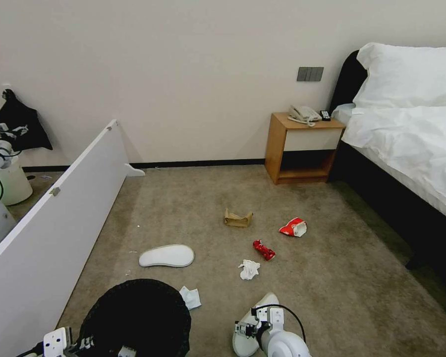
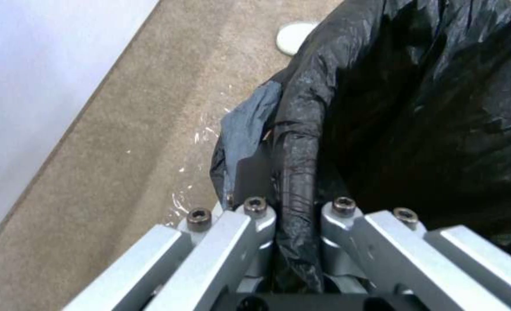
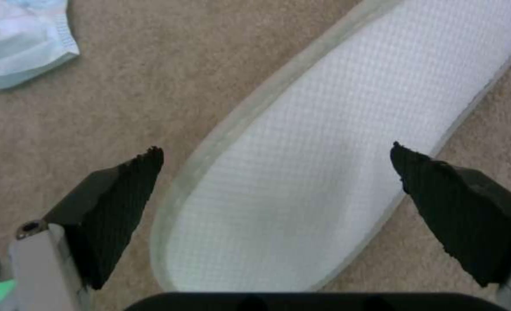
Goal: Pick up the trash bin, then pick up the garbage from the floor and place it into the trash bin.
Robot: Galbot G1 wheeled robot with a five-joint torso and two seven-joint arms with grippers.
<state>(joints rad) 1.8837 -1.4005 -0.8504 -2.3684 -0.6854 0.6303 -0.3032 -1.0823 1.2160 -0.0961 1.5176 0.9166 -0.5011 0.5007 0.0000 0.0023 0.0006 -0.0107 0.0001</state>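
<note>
The left gripper [image 2: 297,216] has its jaws clamped on the bin's [image 1: 136,317] bagged rim, the right gripper [image 3: 276,172] hangs wide-jawed over a slipper [image 3: 324,172], and every other scrap [image 1: 249,269] beyond lies uncollected on the floor.

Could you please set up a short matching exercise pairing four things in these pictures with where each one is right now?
1. round black-lined trash bin
2. flat white slipper
3. crushed red-and-white cup
4. folded brown cardboard

a. on carpet, nearest the wooden nightstand
b. rim clamped by left gripper
c. on carpet, left of the cup
d. under open right gripper

Pairs: 1-b, 2-d, 3-a, 4-c
</note>
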